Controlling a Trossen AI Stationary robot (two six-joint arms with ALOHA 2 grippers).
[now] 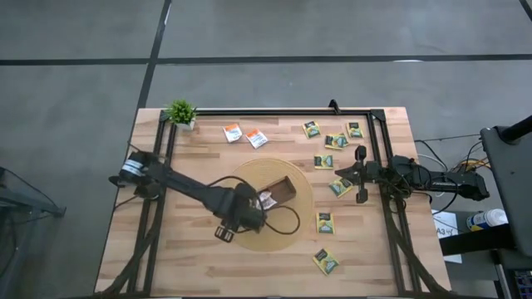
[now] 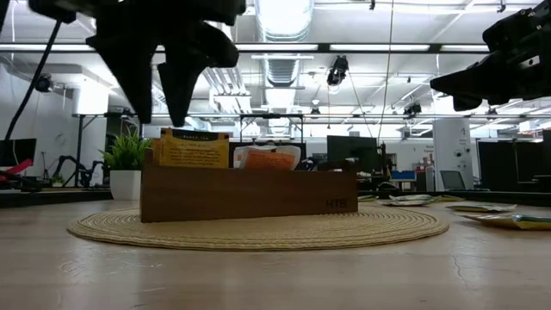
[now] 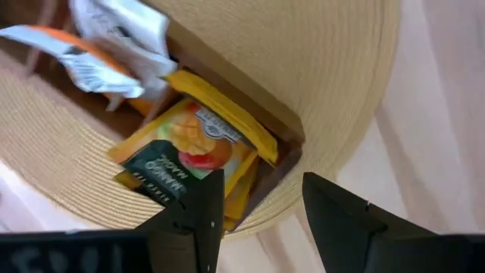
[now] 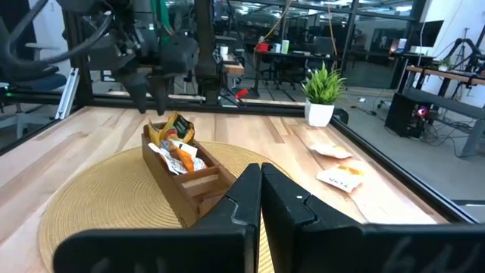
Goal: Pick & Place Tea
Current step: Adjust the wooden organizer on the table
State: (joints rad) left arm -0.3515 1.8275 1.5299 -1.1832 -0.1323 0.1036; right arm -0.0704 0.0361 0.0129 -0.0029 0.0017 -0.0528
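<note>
From above, the left gripper [image 1: 249, 214] hangs over the near end of the wooden tray [image 1: 281, 190], which lies slantwise on a round woven mat [image 1: 287, 237] in the middle of the table [image 1: 199, 266]. Sachets show in the tray just beside the gripper. Loose tea sachets [image 1: 324, 222] lie scattered on the right half of the table, two white-and-orange sachets [image 1: 245, 134] lie near the far edge, and a potted plant [image 1: 181, 113] stands at the far left corner. The right gripper [image 1: 339, 174] waits at the right side, above a sachet on the table.

At table height, the left gripper's two dark fingers [image 2: 142, 82] hang apart and empty, just above a yellow-orange sachet [image 2: 193, 148] standing upright in the tray's [image 2: 250, 194] end; there is a gap between fingertips and sachet. A white-and-orange sachet [image 2: 269, 158] stands beside it. The right gripper [image 2: 441, 84] hangs high at the right.

The left wrist camera looks down between the spread fingers [image 3: 198, 216] at a mango-printed yellow sachet [image 3: 189, 148] leaning in the tray's corner, directly below the fingers, with white-and-orange sachets [image 3: 98, 53] farther along.

The right wrist camera shows its own fingers [image 4: 250, 199] pressed together, holding nothing, with the tray [image 4: 193, 186] and the left gripper [image 4: 150, 97] over the sachets [image 4: 176, 129] well beyond.
</note>
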